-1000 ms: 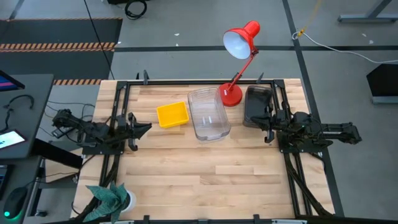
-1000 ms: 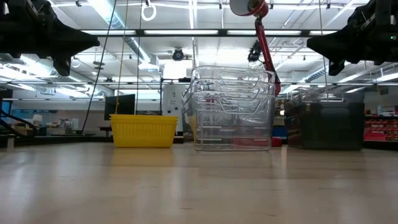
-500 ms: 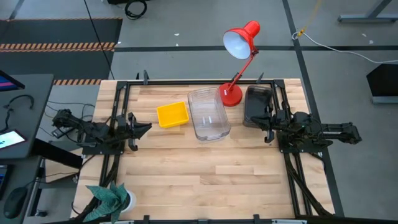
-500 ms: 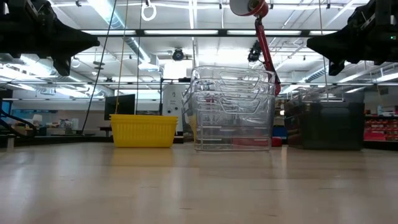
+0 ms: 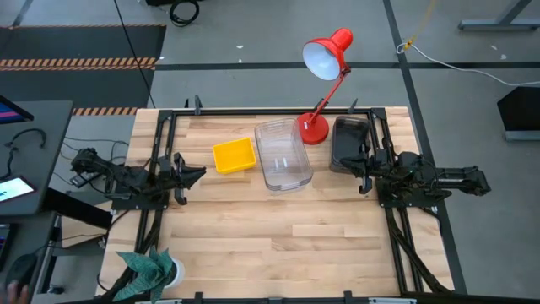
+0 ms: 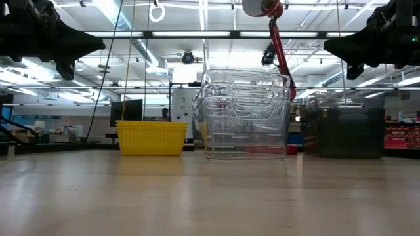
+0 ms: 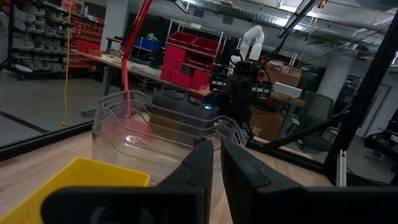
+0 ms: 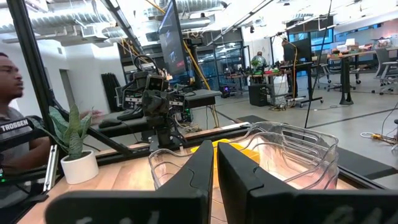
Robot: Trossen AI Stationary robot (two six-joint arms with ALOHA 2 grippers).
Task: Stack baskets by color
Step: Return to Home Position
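Three lots of baskets stand on their bases across the far half of the wooden table. A small yellow one (image 5: 234, 156) is on the left, a nested stack of clear ones (image 5: 283, 154) in the middle, and a dark grey lot (image 5: 348, 142) on the right. The low view shows the yellow basket (image 6: 151, 137), the clear stack (image 6: 246, 115) and the grey baskets (image 6: 341, 131) in a row. My left gripper (image 5: 196, 173) hangs shut at the left edge, raised, pointing level toward the yellow basket. My right gripper (image 5: 348, 165) hangs shut at the right edge, just near of the grey baskets. Neither touches anything.
A red desk lamp (image 5: 325, 63) stands with its base (image 5: 314, 128) between the clear and grey baskets at the far edge. A potted plant (image 5: 150, 268) sits at the near left corner. Bare wood (image 5: 278, 236) fills the near half. A person (image 8: 12, 124) shows beyond the table's left side.
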